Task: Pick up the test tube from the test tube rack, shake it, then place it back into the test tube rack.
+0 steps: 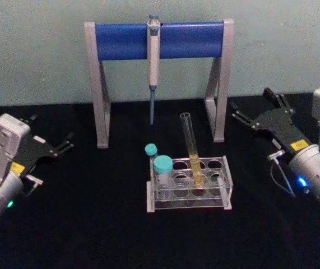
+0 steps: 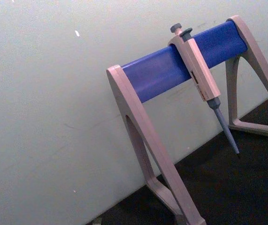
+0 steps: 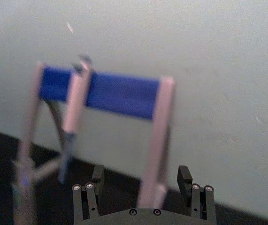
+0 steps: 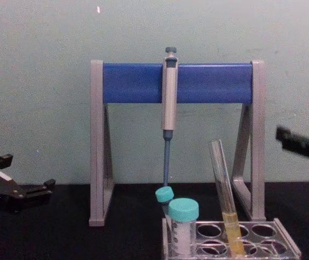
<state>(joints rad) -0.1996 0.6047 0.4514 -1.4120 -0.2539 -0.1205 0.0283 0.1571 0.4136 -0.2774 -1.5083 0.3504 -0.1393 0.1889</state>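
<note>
Inside one test tube rack [image 1: 226, 185]: one test tube [image 1: 192, 151], two teal-capped tubes [image 1: 162, 166].

test tube [image 1: 192, 147] in rack [image 1: 225, 193], before stand [image 1: 158, 40]

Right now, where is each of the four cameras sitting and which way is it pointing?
Head: high, looking down at the test tube rack, the test tube leaning in it; left hand and right hand open at the sides.
Chest: low, facing across the table; rack side-on, both hands at the edges.
Left wrist: aimed at the pipette stand and wall.
Right wrist: over its own open fingers toward the stand.
All four share the stand with its pipette.
</note>
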